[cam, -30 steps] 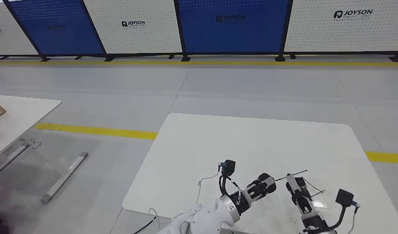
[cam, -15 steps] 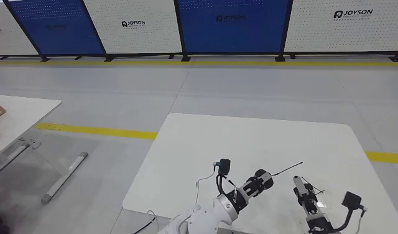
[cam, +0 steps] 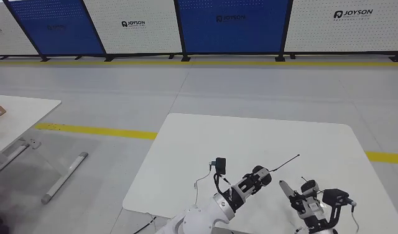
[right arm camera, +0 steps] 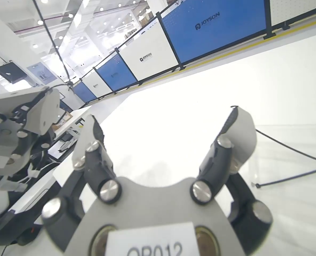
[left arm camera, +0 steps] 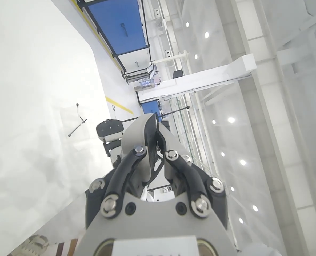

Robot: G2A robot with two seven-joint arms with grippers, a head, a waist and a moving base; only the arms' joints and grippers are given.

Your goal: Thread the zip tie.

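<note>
White tabletop beneath: left pincer pinches a thin black plastic zip tie; right pincer beside it stands spread.

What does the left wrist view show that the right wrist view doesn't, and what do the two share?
Left wrist view: a close look from behind at the left gripper, fingers pinched shut on the thin black plastic zip tie, whose far end is in sight. Right wrist view: the right gripper spread open, nothing between its fingers, above the white table. Shared: the left gripper with its held tie, the loose black zip ties lying on the table, and the blue and white fence panels.
</note>
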